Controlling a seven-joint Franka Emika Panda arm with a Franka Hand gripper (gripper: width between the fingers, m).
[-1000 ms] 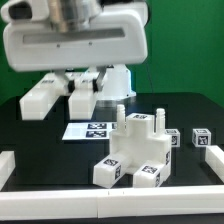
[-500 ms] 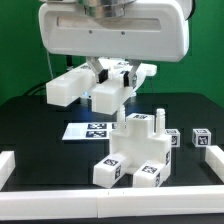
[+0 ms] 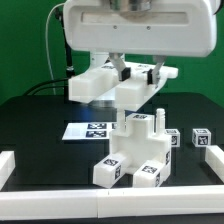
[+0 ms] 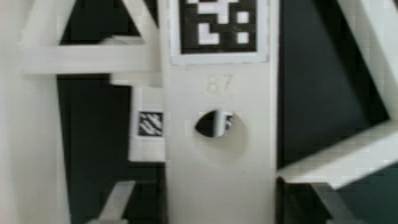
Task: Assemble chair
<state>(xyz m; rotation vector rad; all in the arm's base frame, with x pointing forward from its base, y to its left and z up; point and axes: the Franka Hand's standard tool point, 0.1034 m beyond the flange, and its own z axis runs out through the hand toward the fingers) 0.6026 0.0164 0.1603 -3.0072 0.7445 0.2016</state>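
Jaws clamped on the braced panel [image 3: 118, 85], holding it in the air under the arm's big white housing [image 3: 135, 30]. Fingers visible on either side of the part. Panel hangs tilted, blocky ends pointing toward the exterior view's left. Wrist view is full of it: one post [image 4: 217, 170] with a large tag [image 4: 217, 25] at one end, a round hole [image 4: 214, 123] midway, a small tag [image 4: 151, 123] just beside the hole, diagonal braces either side.

Part-built chair [image 3: 135, 150] sits on the black counter [image 3: 40, 125] near the near edge, under the panel, thin peg [image 3: 160, 115] upright. Can't tell if panel and chair touch.

Marker board [image 3: 88, 130] lies flat, left of and behind the chair. Two tagged blocks [image 3: 172, 138] [image 3: 203, 138] stand to its right. Border rails [image 3: 6, 165] at the counter's sides.
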